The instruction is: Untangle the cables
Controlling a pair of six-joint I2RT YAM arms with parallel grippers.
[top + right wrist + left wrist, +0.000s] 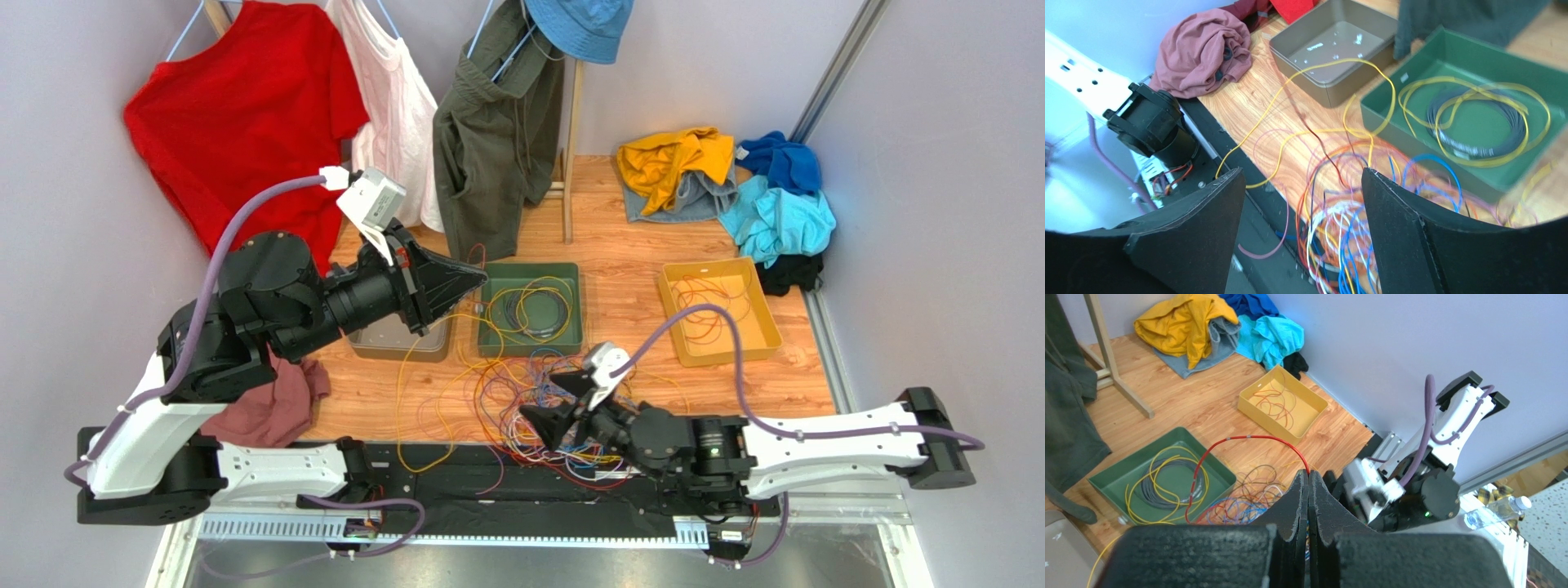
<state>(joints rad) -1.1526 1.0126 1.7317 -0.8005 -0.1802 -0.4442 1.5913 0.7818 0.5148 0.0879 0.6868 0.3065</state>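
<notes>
The cables [509, 404] lie in a many-coloured tangle on the wooden floor between the arms, with blue, white, orange and purple strands [1352, 245] showing in the right wrist view. My left gripper [1309, 474] is raised over the trays [478, 279]. It is shut on a red cable [1247, 437] that arcs up from the tangle [1241, 499]. My right gripper [1303, 174] hovers low over the tangle's near side [546, 423]. Its jaws are wide open and nothing is between them. A long yellow cable [1290, 92] trails toward the grey tray.
A green tray [530, 268] holds coiled yellow and dark cables [1475, 122]. A yellow tray [767, 306] holds a few orange strands, and a grey tray [1333, 92] stands left of the green one. A maroon cloth [276, 404], a clothes pile [724, 178] and hanging garments [491, 123] surround the area.
</notes>
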